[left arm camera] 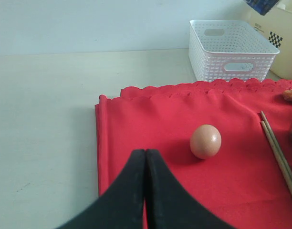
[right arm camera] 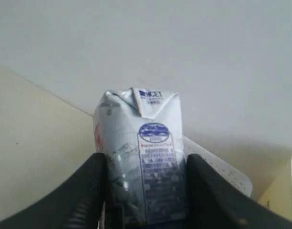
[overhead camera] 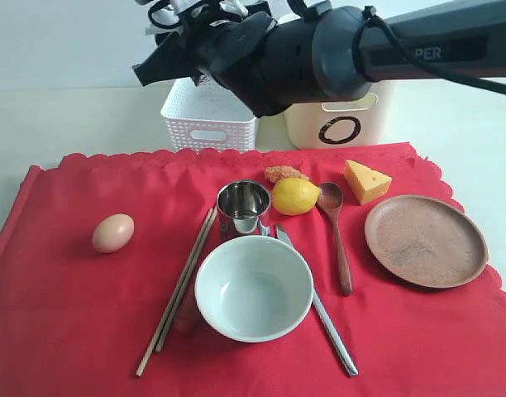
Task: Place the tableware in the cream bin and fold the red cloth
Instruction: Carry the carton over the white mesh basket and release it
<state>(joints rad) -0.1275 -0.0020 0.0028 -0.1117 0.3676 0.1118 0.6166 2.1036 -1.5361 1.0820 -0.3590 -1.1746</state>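
On the red cloth lie the pale bowl, steel cup, two chopsticks, dark wooden spoon, knife and brown wooden plate. The cream bin stands behind the cloth, partly hidden by my right arm. My right gripper is shut on a blue-white milk carton, held high over the back of the table. My left gripper is shut with nothing in it, back in front of the cloth, away from the egg.
A white lattice basket stands left of the cream bin, under the right arm's end. An egg, lemon, cheese wedge and a fried piece also lie on the cloth.
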